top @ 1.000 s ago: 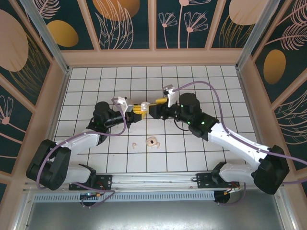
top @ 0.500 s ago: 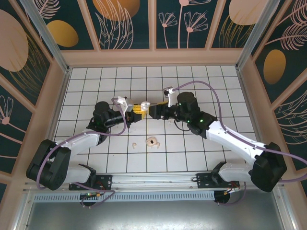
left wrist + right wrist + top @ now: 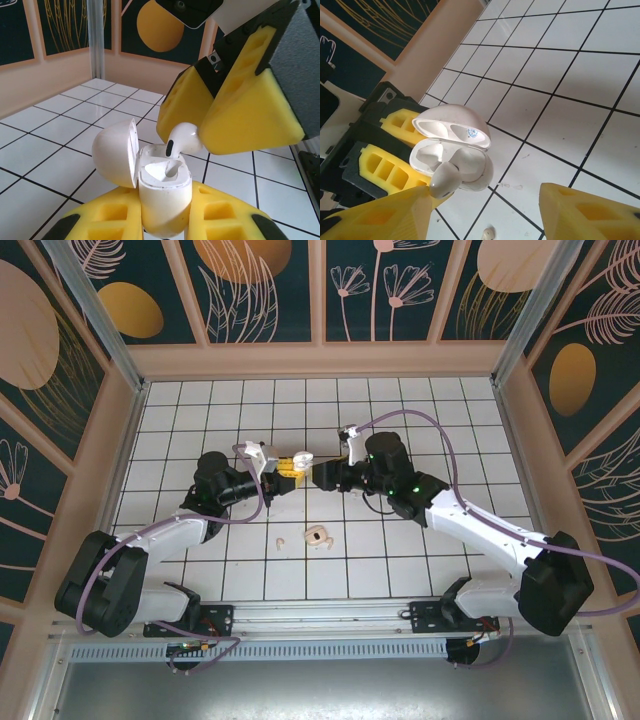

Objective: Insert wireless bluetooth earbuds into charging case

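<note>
Earbud glossy, rounded; case smooth-domed

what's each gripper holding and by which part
Left gripper holds the charging case by its lower body, lid open. Right gripper grips nothing: jaws apart, one finger touching the earbud half-seated in the case.

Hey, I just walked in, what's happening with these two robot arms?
The left gripper holds an open charging case upright, lid flipped back. The right gripper is at its mouth with one earbud, tip in a slot but not seated. Its fingers stand apart, the earbud against one. Two small pale pieces lie on the tiles nearby.
</note>
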Robot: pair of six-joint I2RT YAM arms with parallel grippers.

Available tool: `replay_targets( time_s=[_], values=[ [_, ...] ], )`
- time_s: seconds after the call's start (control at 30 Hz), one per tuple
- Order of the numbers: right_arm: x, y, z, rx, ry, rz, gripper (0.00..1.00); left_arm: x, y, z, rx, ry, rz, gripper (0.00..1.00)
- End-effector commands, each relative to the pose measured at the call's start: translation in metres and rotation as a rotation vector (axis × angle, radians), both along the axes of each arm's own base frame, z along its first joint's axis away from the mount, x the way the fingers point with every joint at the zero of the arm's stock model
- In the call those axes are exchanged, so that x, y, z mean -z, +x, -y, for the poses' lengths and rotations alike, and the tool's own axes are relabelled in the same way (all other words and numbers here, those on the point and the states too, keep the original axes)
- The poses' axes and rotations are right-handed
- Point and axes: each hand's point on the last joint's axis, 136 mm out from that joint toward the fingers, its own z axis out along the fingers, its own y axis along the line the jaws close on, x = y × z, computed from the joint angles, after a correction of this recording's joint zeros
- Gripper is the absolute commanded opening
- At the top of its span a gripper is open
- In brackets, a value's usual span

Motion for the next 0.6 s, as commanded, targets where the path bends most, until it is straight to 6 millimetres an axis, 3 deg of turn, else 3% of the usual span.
replay_targets(
  time_s=[0.0,0.23,0.57],
  values=[
    [-0.0055,0.0057,0.0013,0.019,0.005,-0.005,0.56,-0.0187,0.0000,0.0025,0.005,-0.023,0.052,0.16],
    [-0.0053,0.0084,0.0030,0.032,0.005,-0.006,0.50,-0.0207,-0.0001,0.0026,0.006,-0.025,0.055,0.16],
    [-0.0087,0.0077,0.0022,0.020,0.021,-0.001,0.49,-0.0202,0.0001,0.0019,0.002,-0.024,0.053,0.16]
  ],
)
